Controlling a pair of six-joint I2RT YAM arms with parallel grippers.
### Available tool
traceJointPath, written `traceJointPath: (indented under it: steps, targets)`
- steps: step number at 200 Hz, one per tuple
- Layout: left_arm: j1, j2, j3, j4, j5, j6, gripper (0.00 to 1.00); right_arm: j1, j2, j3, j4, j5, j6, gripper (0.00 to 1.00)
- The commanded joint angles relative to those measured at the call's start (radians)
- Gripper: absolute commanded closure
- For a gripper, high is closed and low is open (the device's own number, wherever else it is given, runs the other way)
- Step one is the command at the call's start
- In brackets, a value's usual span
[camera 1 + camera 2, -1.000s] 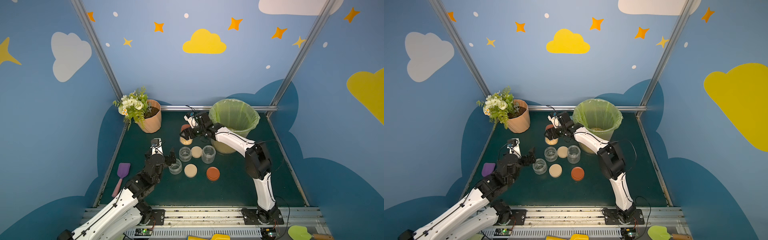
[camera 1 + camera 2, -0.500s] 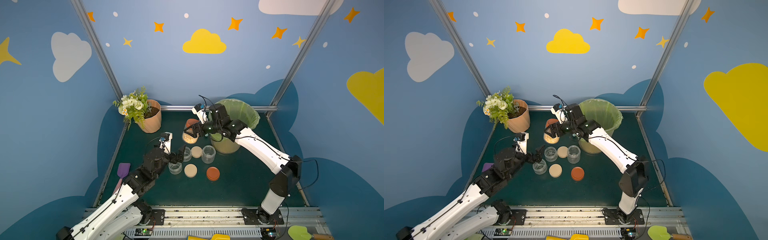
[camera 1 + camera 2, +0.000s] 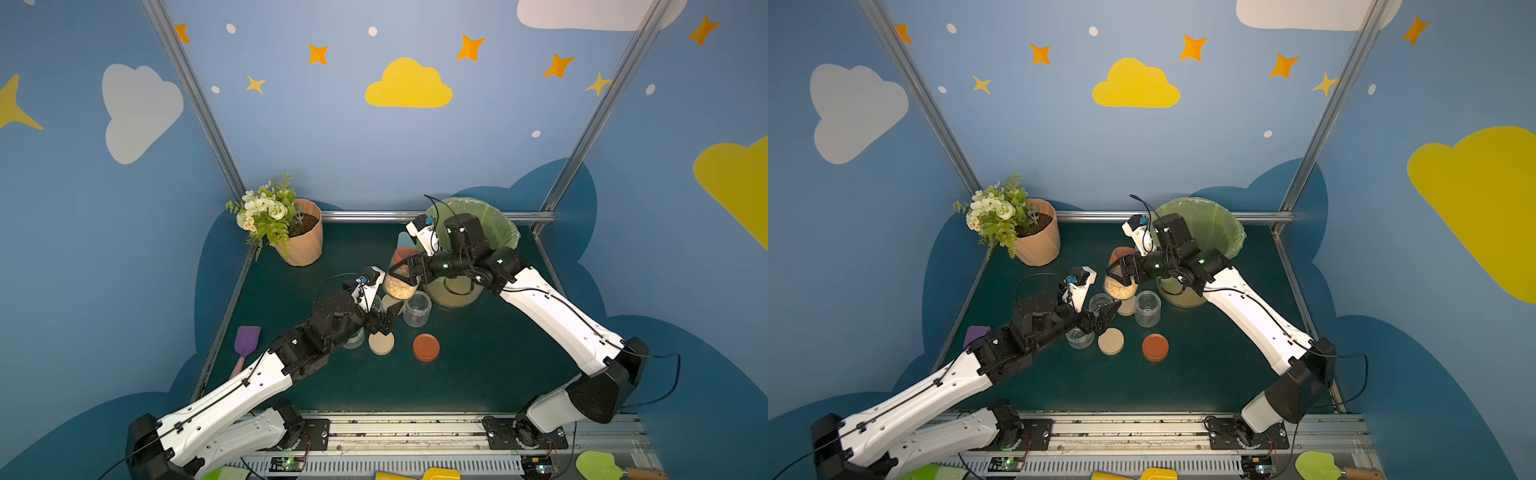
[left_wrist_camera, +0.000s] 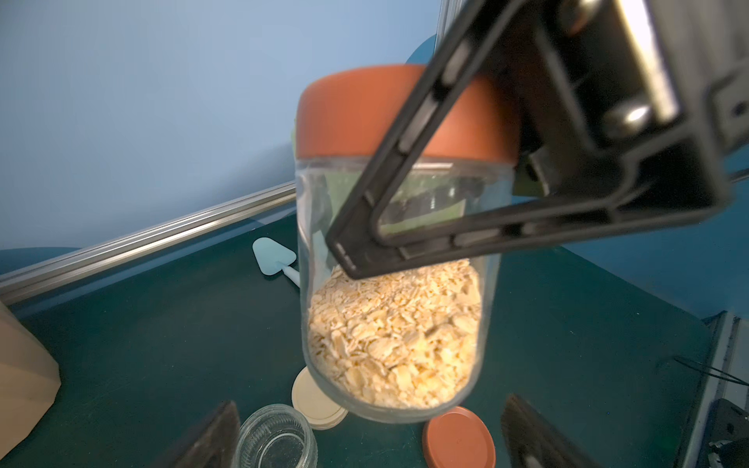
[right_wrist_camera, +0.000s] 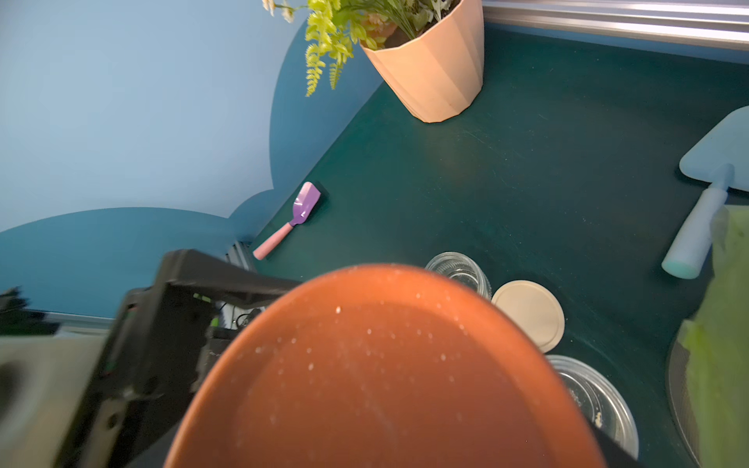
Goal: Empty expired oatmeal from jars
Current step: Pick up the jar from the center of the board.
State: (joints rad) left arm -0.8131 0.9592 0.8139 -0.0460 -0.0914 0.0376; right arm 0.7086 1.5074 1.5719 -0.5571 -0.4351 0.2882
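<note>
A right hand point(image 3: 405, 270) pinches one jar point(image 3: 400, 282), red cap point(image 4: 364, 109) on and half full of oatmeal point(image 4: 389, 344), above the bench point(image 3: 478, 374) beside a bin point(image 3: 498, 224). The left hand point(image 3: 384, 320) is spread wide just below it. Three empty jars point(image 3: 417, 309), two beige lids point(image 3: 381, 343) and one rust-red lid point(image 3: 426, 347) sit on the bench.

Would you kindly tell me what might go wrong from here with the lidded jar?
1. The right claw pinches the jar by its smooth glass wall, off the table; it might slip and fall onto the empty jar nearby.
2. The rust-red lid is on, and the open left claw sits close; twisting it could turn the jar in the grip.
3. The jar hangs beside the bin, not over it, so oatmeal could spill.
</note>
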Motion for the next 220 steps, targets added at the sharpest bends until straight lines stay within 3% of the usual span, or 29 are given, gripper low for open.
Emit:
traceJointPath:
  steps: [1, 125, 220]
  targets:
    - [-0.004, 0.024, 0.030, 0.057, 0.019, 0.021, 0.00, -0.004, -0.070, -0.014, 0.082, -0.048, 0.026, 0.59]
    - [-0.013, 0.141, 0.045, 0.217, 0.103, -0.020, 0.00, -0.004, -0.146, -0.105, 0.209, -0.129, 0.100, 0.60]
    - [-0.012, 0.136, 0.031, 0.278, 0.054, -0.018, 0.00, 0.000, -0.147, -0.108, 0.209, -0.131, 0.094, 0.60]
